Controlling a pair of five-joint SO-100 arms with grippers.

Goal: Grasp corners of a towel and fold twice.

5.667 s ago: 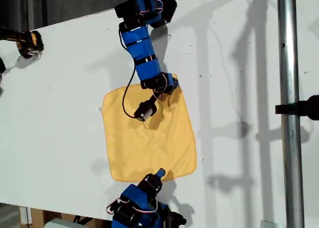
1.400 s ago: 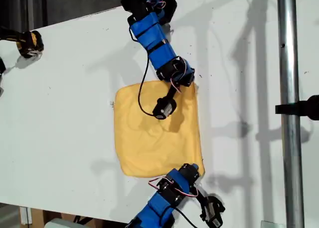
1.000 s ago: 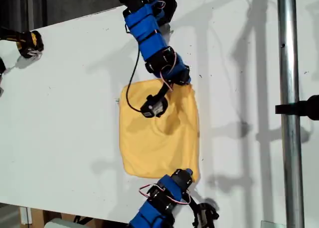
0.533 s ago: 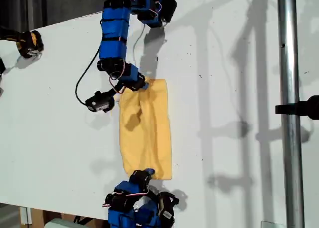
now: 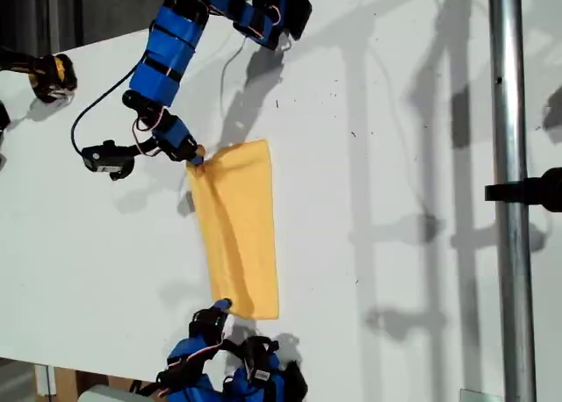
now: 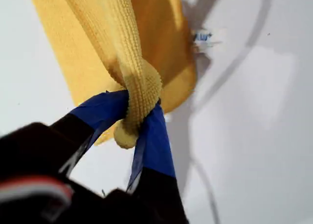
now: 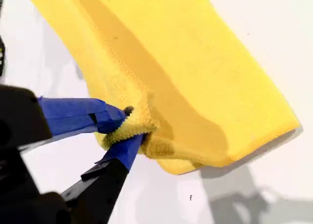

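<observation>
1. As it lies on the white table (image 5: pixel 395 156), the yellow-orange towel (image 5: pixel 237 231) is doubled over into a long, narrow band left of centre in the exterior view, running from just above mid-height down toward the lower edge.
2. My first gripper (image 6: pixel 139 111) is clamped on one rounded, hemmed corner (image 6: pixel 128 131). The blue-taped jaws pinch the bunched cloth, and a small nub of it pokes out past them.
3. In the exterior view, my first gripper (image 5: pixel 195 156) is at the band's upper left corner, on the arm that reaches down from the top of the frame.
4. A tiny white tag (image 6: pixel 202 36) with blue print lies on the table just beside the towel's edge, near this gripper.
5. My second gripper (image 7: pixel 127 128) is closed on another corner (image 7: pixel 131 125), with the cloth crumpled between its jaws. The upper layer of the towel rises in a ridge from that grip.
6. In the exterior view, my second gripper (image 5: pixel 219 307) holds the band's lower left corner, near the bottom edge.
7. A metal pole (image 5: pixel 505 200) crosses the exterior view's right side from top to bottom, well apart from the towel.
</observation>
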